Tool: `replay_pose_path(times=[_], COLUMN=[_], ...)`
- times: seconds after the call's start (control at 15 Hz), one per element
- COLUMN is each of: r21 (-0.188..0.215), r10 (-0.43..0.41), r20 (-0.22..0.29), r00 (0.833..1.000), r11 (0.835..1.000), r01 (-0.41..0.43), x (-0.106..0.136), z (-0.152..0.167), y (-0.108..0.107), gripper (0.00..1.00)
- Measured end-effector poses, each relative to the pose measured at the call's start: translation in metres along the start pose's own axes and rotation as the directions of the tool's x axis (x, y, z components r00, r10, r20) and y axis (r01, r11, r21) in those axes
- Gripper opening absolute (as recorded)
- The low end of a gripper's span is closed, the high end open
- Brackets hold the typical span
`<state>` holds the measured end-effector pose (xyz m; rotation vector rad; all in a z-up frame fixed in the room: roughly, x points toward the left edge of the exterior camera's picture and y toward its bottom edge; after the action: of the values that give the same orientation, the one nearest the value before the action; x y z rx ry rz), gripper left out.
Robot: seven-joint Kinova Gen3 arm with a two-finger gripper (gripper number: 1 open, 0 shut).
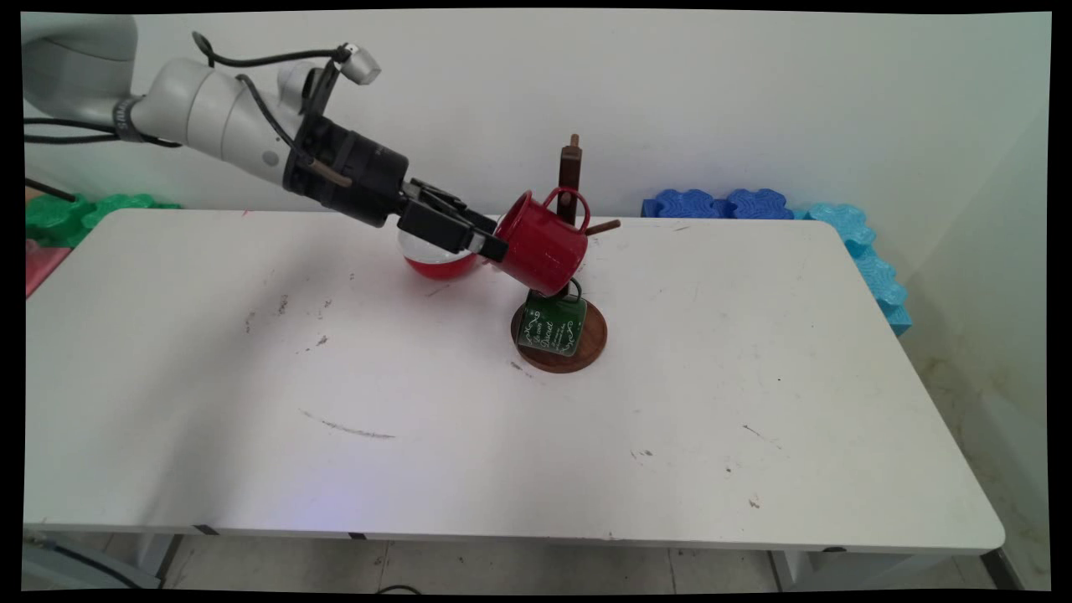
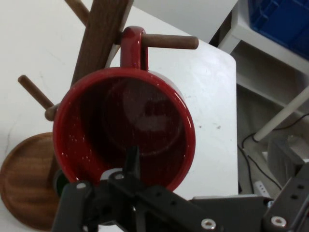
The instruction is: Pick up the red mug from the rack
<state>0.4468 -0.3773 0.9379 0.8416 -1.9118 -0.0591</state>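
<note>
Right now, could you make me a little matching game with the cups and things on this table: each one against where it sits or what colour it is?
Things:
1. red mug
2. green mug
3. red and white bowl
4. wooden base

Descriptions:
A. hangs low on the mug tree, white lettering on its side
B. round and brown, flat on the table
C. held by its rim in the gripper, handle looped over a peg
D. on the table behind the gripper, partly hidden

Pairs: 1-C, 2-A, 3-D, 4-B
</note>
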Motion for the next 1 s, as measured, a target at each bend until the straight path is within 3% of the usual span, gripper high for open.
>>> replay_pose_path(times=[1.0], r21=[0.005], r10=[0.117], r20=[0.014], r00=[0.993], r11=[0.993], r01=[-0.117], x=[0.011], z=[0.020], y=[-0.014], gripper=[1.00])
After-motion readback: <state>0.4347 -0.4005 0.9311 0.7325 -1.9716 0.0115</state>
